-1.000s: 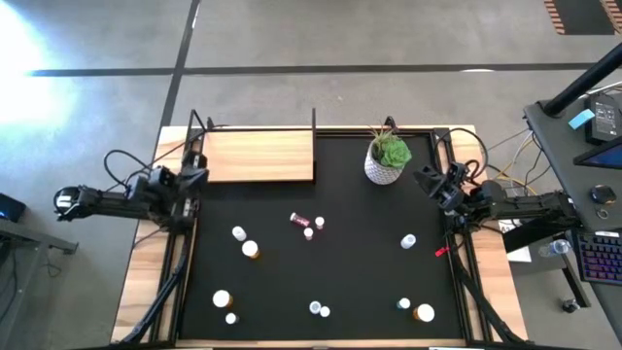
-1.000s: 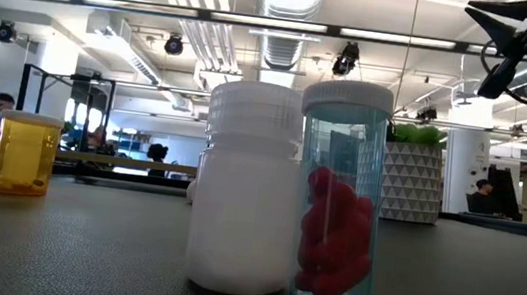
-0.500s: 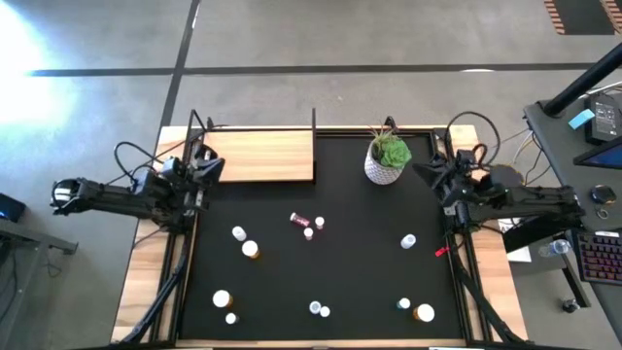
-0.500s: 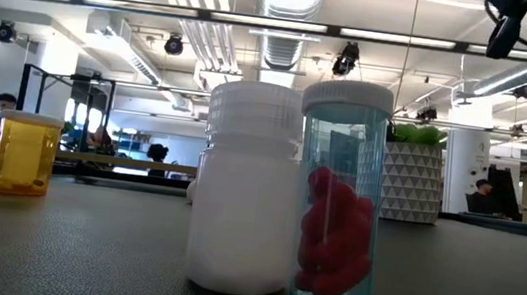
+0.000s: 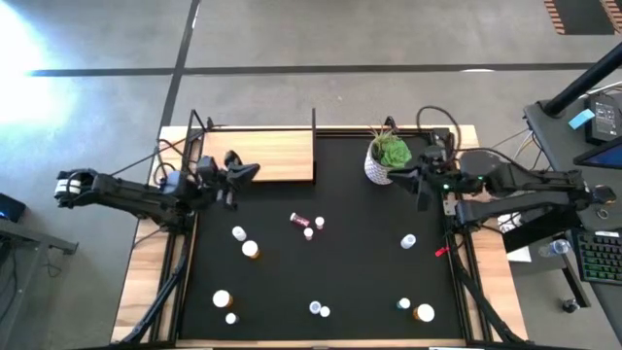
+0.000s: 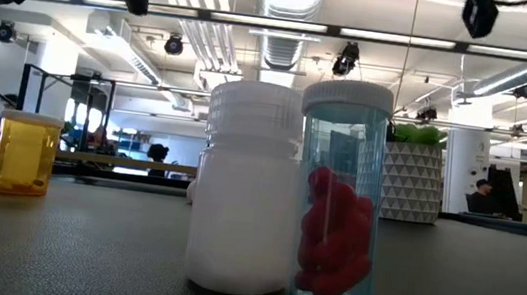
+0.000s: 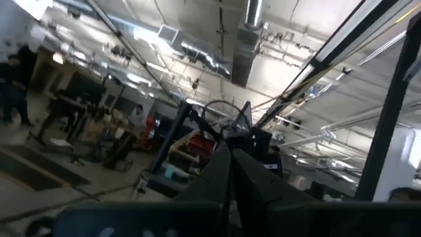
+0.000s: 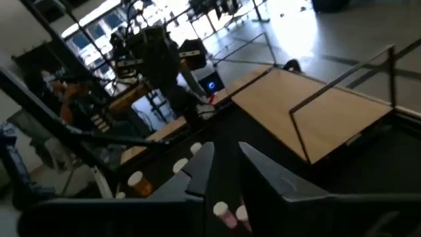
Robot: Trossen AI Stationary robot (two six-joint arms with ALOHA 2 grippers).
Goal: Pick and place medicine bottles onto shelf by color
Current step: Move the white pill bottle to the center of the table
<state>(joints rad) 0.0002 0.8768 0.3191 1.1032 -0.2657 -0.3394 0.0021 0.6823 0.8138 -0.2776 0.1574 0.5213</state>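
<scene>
Several small medicine bottles stand scattered on the black mat (image 5: 360, 272); a pink one (image 5: 298, 220) lies on its side near the middle, an orange one (image 5: 251, 250) stands to its left. Close to the low camera stand a white bottle (image 6: 246, 188) and a blue-green one (image 6: 340, 199) holding red pills. The wooden shelf (image 5: 260, 156) lies flat at the far left. My left gripper (image 5: 251, 172) hovers shut over the shelf's near left corner, pointing slightly upward. My right gripper (image 5: 408, 182) hangs in the air beside the potted plant, slightly open (image 8: 227, 164), holding nothing.
A green plant in a white pot (image 5: 387, 160) stands at the far right of the mat, close to my right gripper. A thin metal frame (image 5: 314, 122) rises at the shelf's edges. A small red object (image 5: 442, 251) lies at the mat's right edge.
Both arms have risen from their rest places at the table's sides and swung inward. My left gripper has gone toward the table's right, over the shelf's near left corner. My right gripper has gone up and toward the table's left, beside the plant. No bottle has moved.
</scene>
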